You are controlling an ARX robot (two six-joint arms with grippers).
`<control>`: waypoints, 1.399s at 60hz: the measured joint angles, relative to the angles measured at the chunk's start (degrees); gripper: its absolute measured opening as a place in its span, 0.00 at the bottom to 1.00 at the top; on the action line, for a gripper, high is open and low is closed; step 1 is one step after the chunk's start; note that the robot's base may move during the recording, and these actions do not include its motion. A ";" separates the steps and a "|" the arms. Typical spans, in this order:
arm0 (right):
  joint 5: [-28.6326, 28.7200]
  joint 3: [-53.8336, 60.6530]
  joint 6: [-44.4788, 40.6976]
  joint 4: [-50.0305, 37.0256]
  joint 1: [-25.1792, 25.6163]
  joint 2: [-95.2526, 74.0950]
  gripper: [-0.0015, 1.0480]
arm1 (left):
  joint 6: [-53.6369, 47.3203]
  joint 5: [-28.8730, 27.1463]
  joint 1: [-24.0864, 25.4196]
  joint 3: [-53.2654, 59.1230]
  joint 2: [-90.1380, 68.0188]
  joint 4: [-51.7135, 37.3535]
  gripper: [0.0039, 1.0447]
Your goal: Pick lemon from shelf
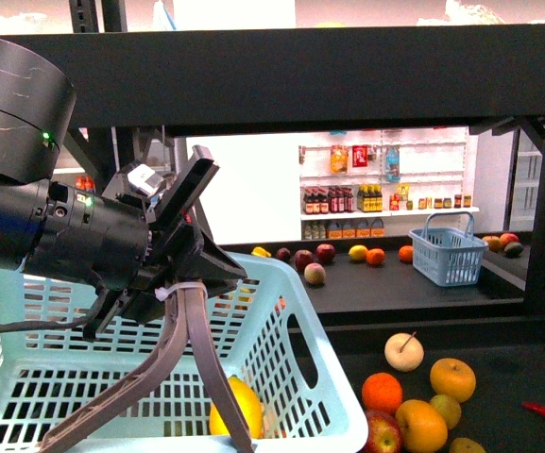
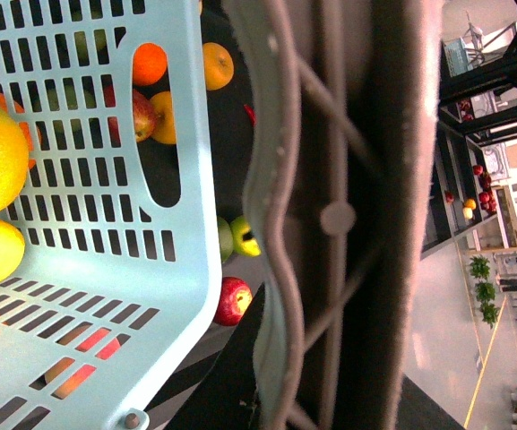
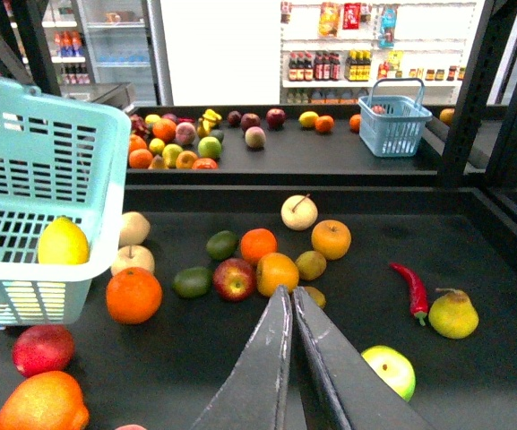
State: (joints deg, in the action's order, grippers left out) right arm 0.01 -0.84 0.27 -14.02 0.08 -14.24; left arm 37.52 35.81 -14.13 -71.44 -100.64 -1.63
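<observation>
bright yellow oval lemon (image 1: 237, 408) is lying in pale blue slotted basket (image 1: 333, 387); left tool (image 1: 149, 429) is hanging above, closed on the basket's handle.

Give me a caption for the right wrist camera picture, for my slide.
Shut right gripper above the black shelf deck strewn with fruit; the lemon sits at the pale blue basket.

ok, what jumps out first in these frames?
The left tool, on its bulky black arm, fills the near left of the front view, gripping the handle of the pale blue basket, where the lemon lies. To its right, loose fruit dots the black shelf deck, a red chilli among it, with the right tool shut above.
</observation>
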 joint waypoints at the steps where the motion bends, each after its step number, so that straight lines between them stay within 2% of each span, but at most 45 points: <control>1: 0.04 0.00 0.00 0.13 0.00 0.26 0.07 | -0.02 0.07 0.00 0.00 0.00 0.00 0.12; 17: -0.02 0.00 0.00 4.00 0.00 4.22 0.07 | 0.04 0.11 0.00 0.00 0.00 0.00 0.12; 24: -0.02 0.00 -0.02 13.29 0.00 11.80 0.07 | 0.09 0.15 0.00 0.00 0.00 0.00 0.12; 48: -0.02 0.00 -0.15 13.92 0.00 13.94 0.08 | -0.02 0.17 -0.02 0.00 -0.04 0.00 0.12; 81: -0.02 0.00 -0.11 13.92 0.00 13.94 0.97 | 0.07 0.13 0.00 0.00 -0.04 0.00 0.12; 84: -0.02 0.00 -0.11 13.92 0.00 13.94 0.98 | 0.09 0.13 0.00 0.00 -0.02 0.00 0.12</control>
State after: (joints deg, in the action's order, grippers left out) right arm -0.01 -0.84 0.16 -0.10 0.08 -0.30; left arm 37.60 35.94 -14.13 -71.44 -100.66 -1.63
